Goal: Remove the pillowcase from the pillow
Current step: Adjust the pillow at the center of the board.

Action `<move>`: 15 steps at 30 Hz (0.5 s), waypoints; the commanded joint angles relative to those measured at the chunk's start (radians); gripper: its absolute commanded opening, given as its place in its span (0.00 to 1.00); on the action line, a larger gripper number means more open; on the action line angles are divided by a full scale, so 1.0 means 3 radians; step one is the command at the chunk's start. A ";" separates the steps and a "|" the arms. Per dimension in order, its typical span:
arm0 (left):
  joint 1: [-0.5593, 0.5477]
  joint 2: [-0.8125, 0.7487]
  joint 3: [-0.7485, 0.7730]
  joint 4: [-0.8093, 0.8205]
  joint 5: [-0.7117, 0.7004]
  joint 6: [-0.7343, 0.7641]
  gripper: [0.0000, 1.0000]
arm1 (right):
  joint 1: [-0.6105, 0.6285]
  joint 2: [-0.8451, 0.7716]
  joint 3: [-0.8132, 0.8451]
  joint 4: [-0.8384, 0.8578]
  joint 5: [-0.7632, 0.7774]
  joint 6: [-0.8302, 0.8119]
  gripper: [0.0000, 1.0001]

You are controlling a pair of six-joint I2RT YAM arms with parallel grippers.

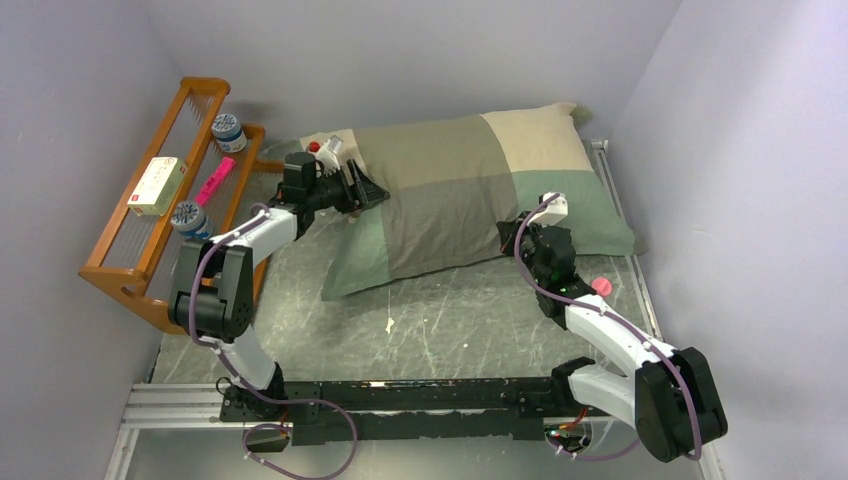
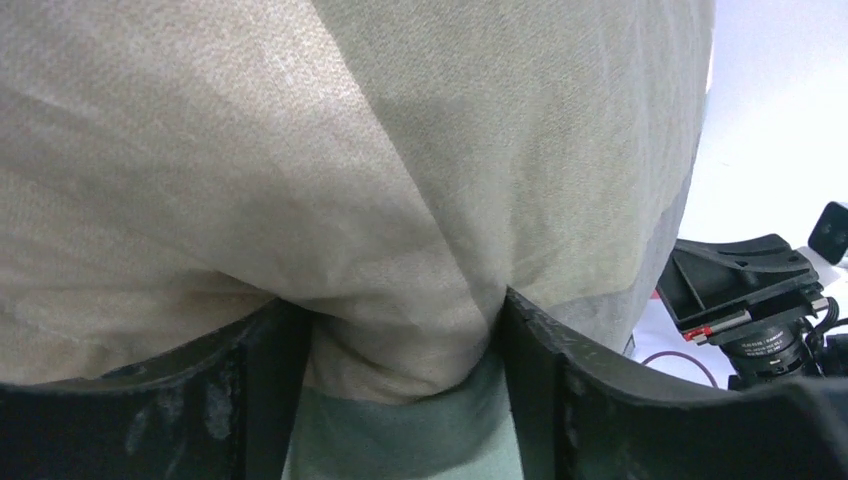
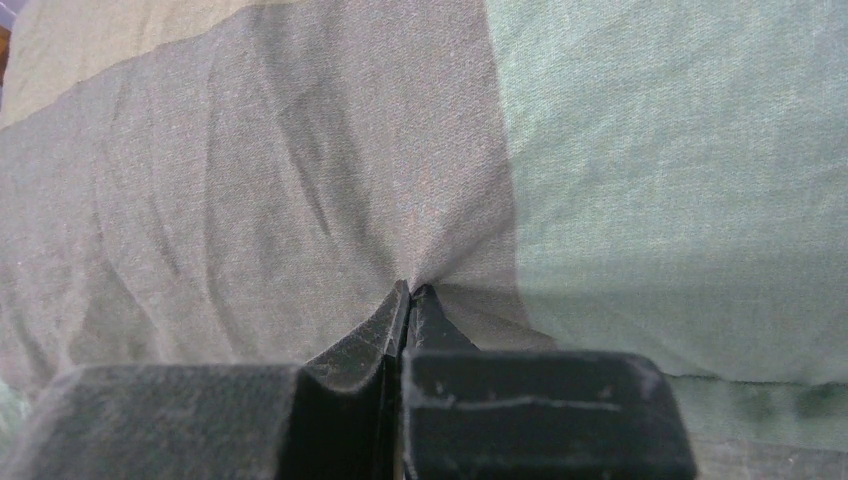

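The pillowcase (image 1: 470, 185), a patchwork of olive-grey, beige and green, lies across the back of the table with the pillow inside. A small red thing shows at the left end. My left gripper (image 1: 367, 188) is at that left end. In the left wrist view its jaws stand partly apart, closing on a thick bulge of the pillowcase (image 2: 400, 330). My right gripper (image 1: 512, 238) is at the near edge of the pillowcase. In the right wrist view it (image 3: 408, 292) is shut, pinching a small fold of olive-grey cloth (image 3: 300, 200).
A wooden rack (image 1: 150, 215) stands at the left with two jars, a box and a pink item on it. A small pink object (image 1: 600, 286) lies beside the right arm. Grey walls close in on the left, back and right. A metal rail (image 1: 620, 215) runs along the right edge.
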 commanded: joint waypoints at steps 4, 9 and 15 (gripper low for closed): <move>-0.0309 0.0124 -0.0112 0.0853 0.0453 -0.0449 0.47 | 0.0020 -0.0105 0.0016 0.0029 -0.0094 -0.0064 0.02; -0.0335 0.0043 -0.0159 0.0933 0.0467 -0.0473 0.06 | 0.0021 -0.0213 0.0042 -0.0121 -0.0040 -0.0043 0.23; -0.0335 -0.0269 -0.0223 0.0501 0.0328 -0.0141 0.05 | 0.0011 -0.0515 0.0076 -0.0540 0.0202 0.0085 0.71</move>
